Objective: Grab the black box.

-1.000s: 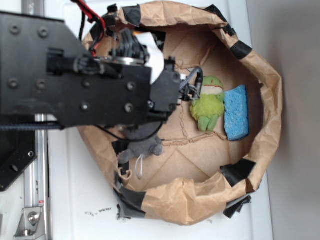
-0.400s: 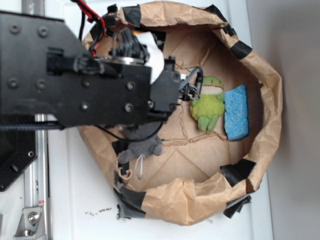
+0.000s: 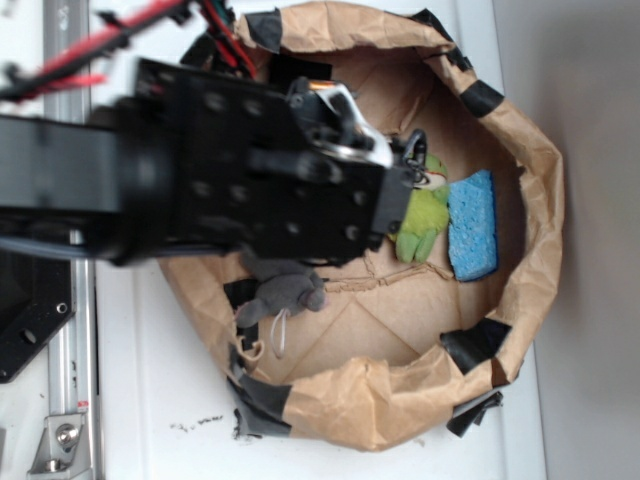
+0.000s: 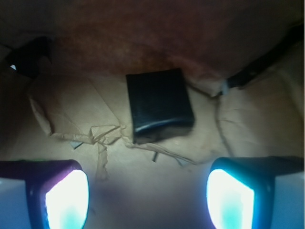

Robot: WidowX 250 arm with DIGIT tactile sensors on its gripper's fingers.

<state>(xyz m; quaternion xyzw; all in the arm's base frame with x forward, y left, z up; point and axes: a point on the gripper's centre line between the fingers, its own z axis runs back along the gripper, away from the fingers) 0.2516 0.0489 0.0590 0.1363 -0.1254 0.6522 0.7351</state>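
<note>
Wrist view shows the small glossy black rectangular box (image 4: 159,103) lying flat on crumpled brown paper (image 4: 71,114), ahead of the gripper (image 4: 148,193) and roughly centred between its two fingers. The fingertips (image 4: 66,198) glow white and blue at the bottom corners of this view, spread wide with the box lying beyond them; they touch nothing. Behind the box the paper rises into a dark reddish-brown wall, with black tape strips (image 4: 28,55) at the upper left and upper right.

From the exterior view the box itself is hidden under the black robot arm (image 3: 220,170), which reaches over the left half of the brown paper bowl (image 3: 540,200) edged with black tape. A grey plush toy (image 3: 285,297) lies just below the arm. A green plush toy (image 3: 425,215) lies to the right of the gripper's end, partly covered by it, and touches a blue sponge (image 3: 472,225) on its right.
</note>
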